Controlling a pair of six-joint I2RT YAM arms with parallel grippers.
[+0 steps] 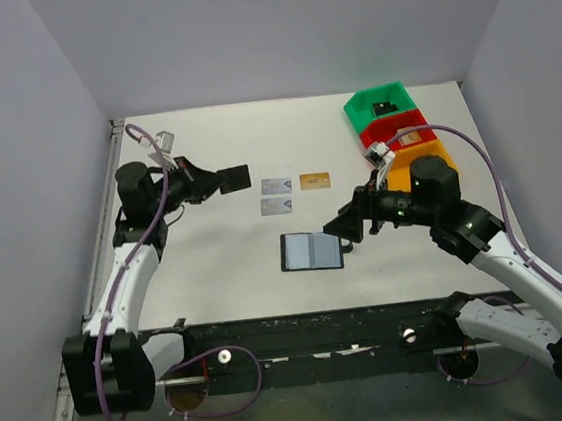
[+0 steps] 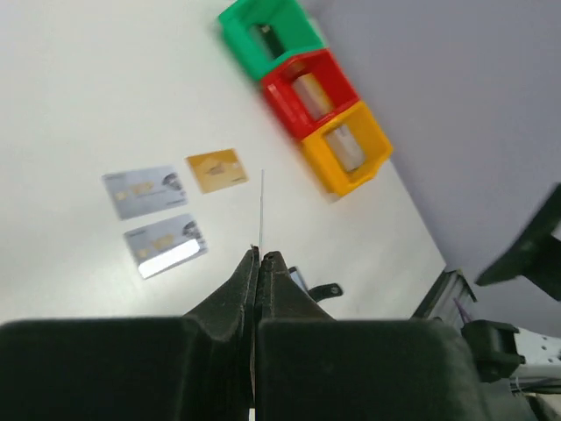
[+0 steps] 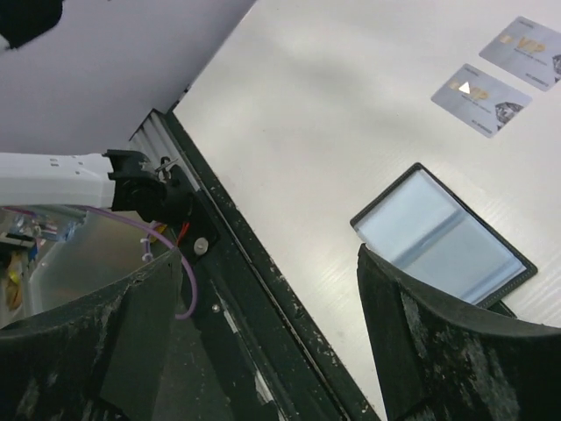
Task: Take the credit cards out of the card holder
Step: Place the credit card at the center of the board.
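One black card (image 1: pixel 234 178) clamped in my left gripper (image 1: pixel 215 182), held above counter (image 1: pixel 217 267) at left. Three out mid-counter: two silver cards (image 1: pixel 275 185), gold card (image 1: pixel 314 181). Card holder (image 1: pixel 311 250) open. My right gripper (image 1: pixel 353 225) beside it, spread, empty. More cards inside: cannot tell.

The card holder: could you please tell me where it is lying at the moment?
In the top view the card holder lies open mid-table, just below the silver cards and immediately left of the right arm's fingers.
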